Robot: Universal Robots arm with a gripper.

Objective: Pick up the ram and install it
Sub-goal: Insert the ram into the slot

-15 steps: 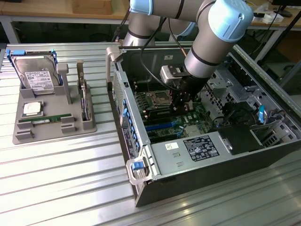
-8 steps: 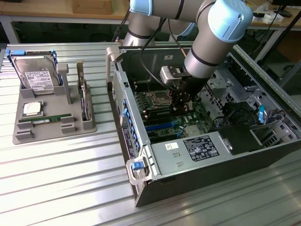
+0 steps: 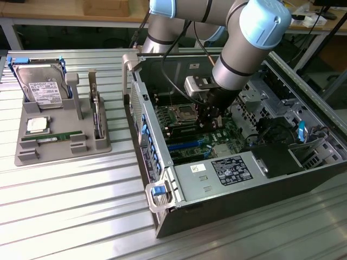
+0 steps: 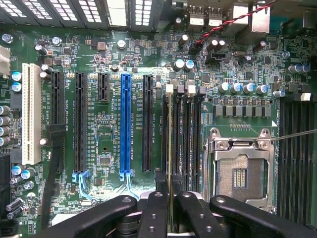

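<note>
Gripper: the black gripper [image 4: 170,206] is inside the open dark computer case [image 3: 233,200], low over the green motherboard [image 4: 104,134].
Fingers: clenched on the ram [image 4: 171,144], a thin green stick seen edge-on.
Ram place: upright in a black memory slot beside the silver processor socket [image 4: 238,171].
Surface: a grey tray [image 3: 59,141] lies at the exterior view's left.

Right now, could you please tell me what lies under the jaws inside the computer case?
The motherboard's black memory slots, beside the empty processor socket. A thin edge-on stick, apparently the ram, runs along one slot between the closed jaws. They cover its near end.
</note>
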